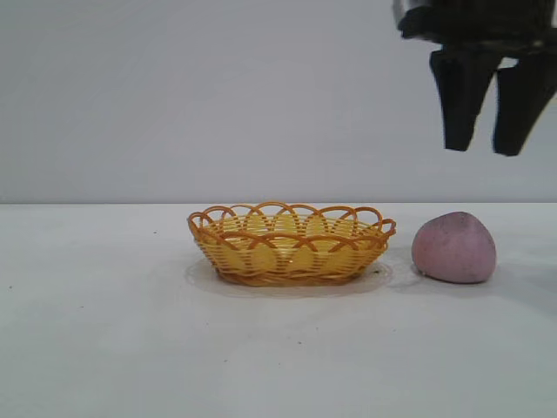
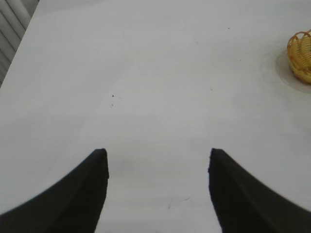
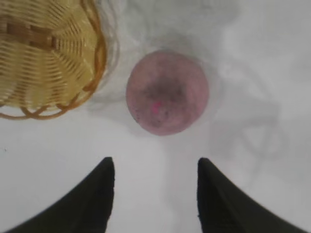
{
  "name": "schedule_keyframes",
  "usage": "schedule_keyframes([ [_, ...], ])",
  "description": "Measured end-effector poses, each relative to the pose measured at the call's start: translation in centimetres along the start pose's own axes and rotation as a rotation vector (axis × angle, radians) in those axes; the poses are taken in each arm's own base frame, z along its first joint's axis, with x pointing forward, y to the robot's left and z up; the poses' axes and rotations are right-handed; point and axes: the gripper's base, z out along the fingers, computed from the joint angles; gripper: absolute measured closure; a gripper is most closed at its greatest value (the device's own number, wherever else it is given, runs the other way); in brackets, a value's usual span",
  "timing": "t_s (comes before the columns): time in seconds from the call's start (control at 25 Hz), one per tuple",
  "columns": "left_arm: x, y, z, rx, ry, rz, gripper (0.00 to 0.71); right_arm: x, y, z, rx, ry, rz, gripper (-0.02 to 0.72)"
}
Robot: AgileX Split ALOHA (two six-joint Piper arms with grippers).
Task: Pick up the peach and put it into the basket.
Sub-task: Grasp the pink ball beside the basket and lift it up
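The peach (image 1: 453,247) is seen resting on the bench (image 1: 104,348), just beside the woven basket (image 1: 291,244) and apart from it. The right gripper (image 1: 484,144) is held high above the peach, jaws spread and empty. For the approach, the gripper should be centred over the fruit's widest part before descent, with the jaws kept clear of the basket rim. The left gripper (image 2: 158,167) is parked over bare bench, jaws spread.

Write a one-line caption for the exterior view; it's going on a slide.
Open right gripper hangs above the peach, which sits on the table beside the empty basket.
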Motion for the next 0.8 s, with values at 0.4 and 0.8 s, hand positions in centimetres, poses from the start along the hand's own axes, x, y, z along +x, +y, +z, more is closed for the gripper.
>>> schedule_keyframes([
  [0.4, 0.0, 0.0, 0.0, -0.002, 0.0, 0.001, 0.313, -1.0, -0.8, 4.6, 0.023, 0.05, 0.008, 0.409],
  [0.8, 0.0, 0.0, 0.0, -0.001, 0.0, 0.001, 0.313, -1.2, -1.2, 7.4, 0.024, 0.09, -0.003, 0.553],
])
